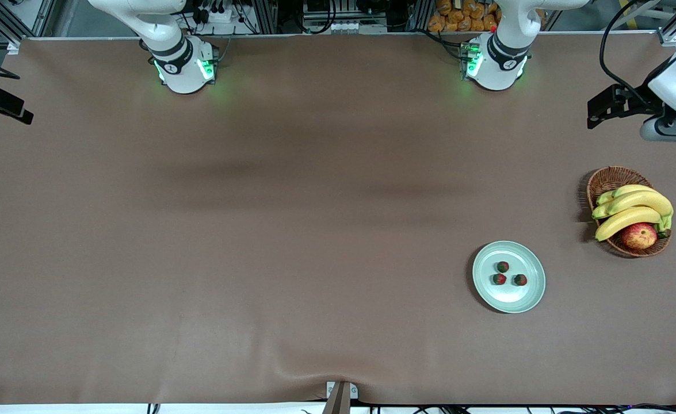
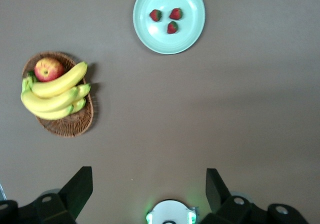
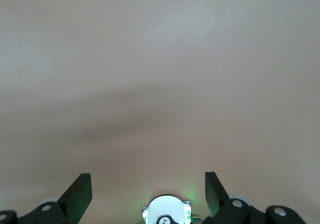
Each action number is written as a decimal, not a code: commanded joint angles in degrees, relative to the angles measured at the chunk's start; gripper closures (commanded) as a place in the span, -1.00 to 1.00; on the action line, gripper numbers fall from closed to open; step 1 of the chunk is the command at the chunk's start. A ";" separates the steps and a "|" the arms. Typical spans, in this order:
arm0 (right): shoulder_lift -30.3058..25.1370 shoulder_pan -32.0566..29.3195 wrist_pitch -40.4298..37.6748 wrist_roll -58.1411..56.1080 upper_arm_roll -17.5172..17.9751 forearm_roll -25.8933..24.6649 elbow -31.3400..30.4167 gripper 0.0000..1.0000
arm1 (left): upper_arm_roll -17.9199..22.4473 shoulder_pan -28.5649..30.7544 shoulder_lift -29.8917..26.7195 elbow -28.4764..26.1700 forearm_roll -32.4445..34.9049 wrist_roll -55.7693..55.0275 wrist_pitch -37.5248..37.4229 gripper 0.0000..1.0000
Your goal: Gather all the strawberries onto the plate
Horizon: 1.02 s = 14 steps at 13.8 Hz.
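Note:
Three strawberries lie on the pale mint-green plate toward the left arm's end of the table: one, one, one. They also show in the left wrist view on the plate. My left gripper is open and empty, high above its own base. My right gripper is open and empty, high above its own base over bare table. Both grippers show in the front view.
A brown wicker basket with bananas and a red-yellow apple stands beside the plate, closer to the left arm's end of the table; it also shows in the left wrist view. My left gripper is at that end.

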 commanded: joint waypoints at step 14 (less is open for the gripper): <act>-0.10 -0.24 -0.93 -0.30 0.32 -0.11 0.63 -1.00 | -0.21 0.87 -1.00 -1.09 -2.64 0.15 4.16 -1.00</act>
